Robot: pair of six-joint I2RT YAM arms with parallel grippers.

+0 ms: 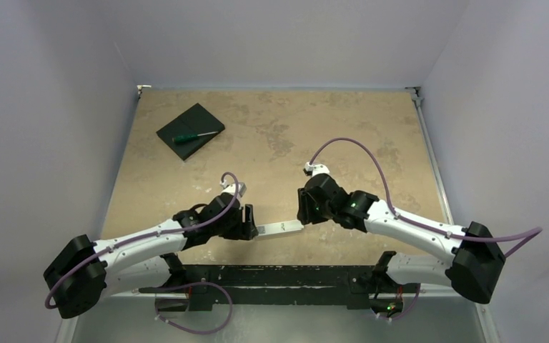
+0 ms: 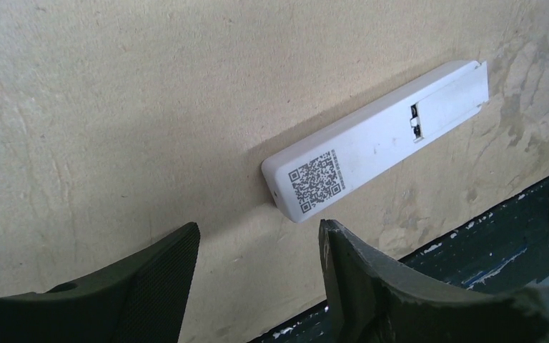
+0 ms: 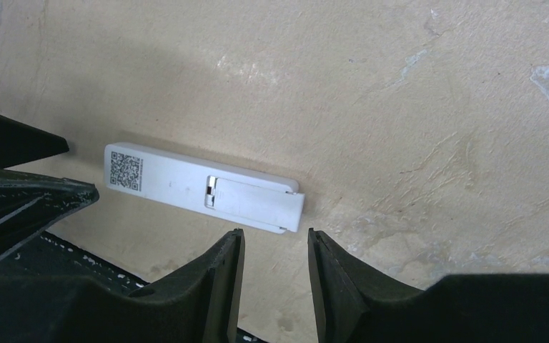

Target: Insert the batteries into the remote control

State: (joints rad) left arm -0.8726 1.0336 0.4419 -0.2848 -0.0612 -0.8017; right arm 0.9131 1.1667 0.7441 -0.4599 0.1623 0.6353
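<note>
**Remote lies face down, nothing held**

The remote control lies face down on the tabletop, between my two arms. The left end effector and right end effector are both spread apart, holding nothing. The remote looks light, stiff and slippery. I would pinch its long sides.
</note>
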